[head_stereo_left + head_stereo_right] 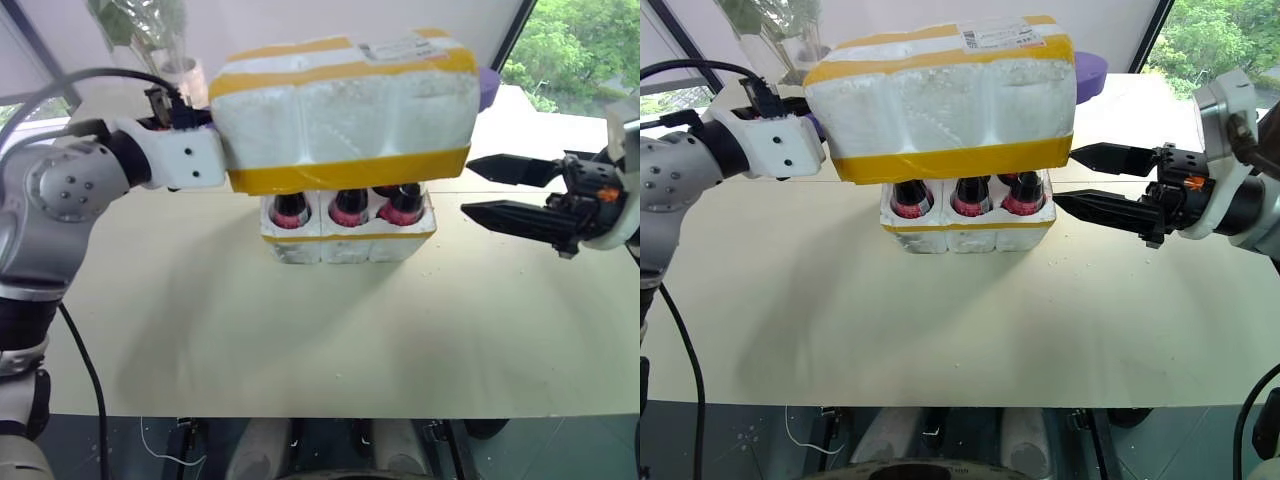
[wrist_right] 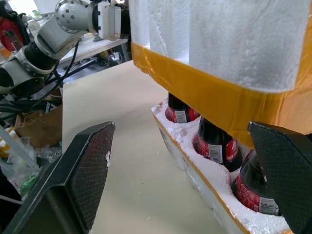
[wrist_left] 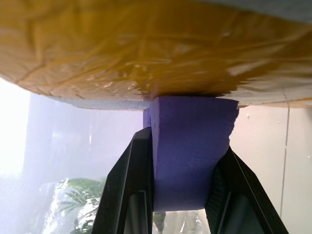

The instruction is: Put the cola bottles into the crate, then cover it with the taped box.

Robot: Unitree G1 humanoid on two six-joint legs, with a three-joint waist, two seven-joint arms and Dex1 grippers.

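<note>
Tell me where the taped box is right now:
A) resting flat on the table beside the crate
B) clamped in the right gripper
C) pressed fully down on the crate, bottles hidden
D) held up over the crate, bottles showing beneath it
D: the left gripper, shut on a purple handle, holds the taped box above the crate, with cola bottles visible under its lower edge.

Daylight pours in from the windows behind the table (image 1: 300, 330), leaving the scene bright and evenly lit. A soft shadow lies on the tabletop left of the crate (image 1: 348, 238). Glare washes out the window area in the left wrist view, where the taped box (image 3: 156, 48) looms close and slightly soft. Elsewhere focus is sharp.
</note>
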